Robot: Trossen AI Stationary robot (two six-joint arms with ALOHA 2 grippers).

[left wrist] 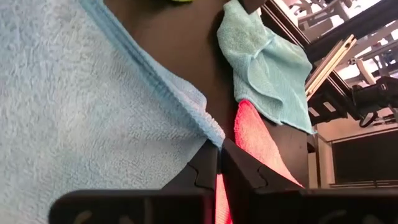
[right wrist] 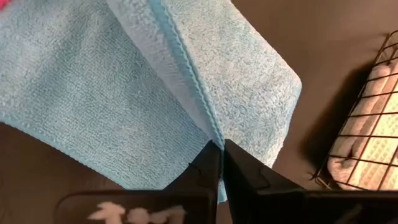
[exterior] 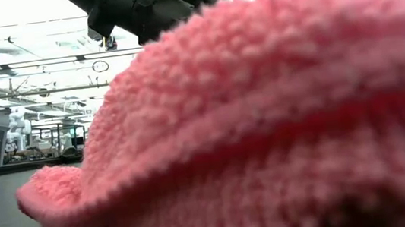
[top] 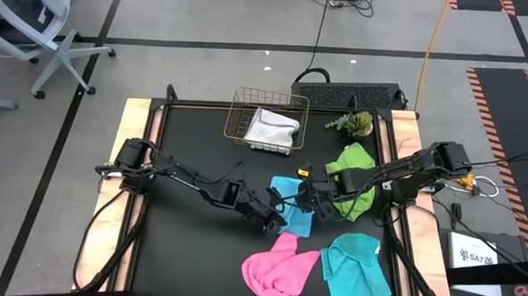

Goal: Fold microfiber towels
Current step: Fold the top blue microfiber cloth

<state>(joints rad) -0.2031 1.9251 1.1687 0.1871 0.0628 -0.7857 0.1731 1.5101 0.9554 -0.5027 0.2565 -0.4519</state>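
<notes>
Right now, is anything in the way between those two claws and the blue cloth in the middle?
No. Both grippers are already on the blue towel: the left gripper and the right gripper are each shut on its edge, with nothing visible between.

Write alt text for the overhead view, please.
Two dark robot arms meet at the middle of a black table, both end effectors pinching a blue towel. Around it lie a pink towel, another blue towel and a green towel.
</notes>
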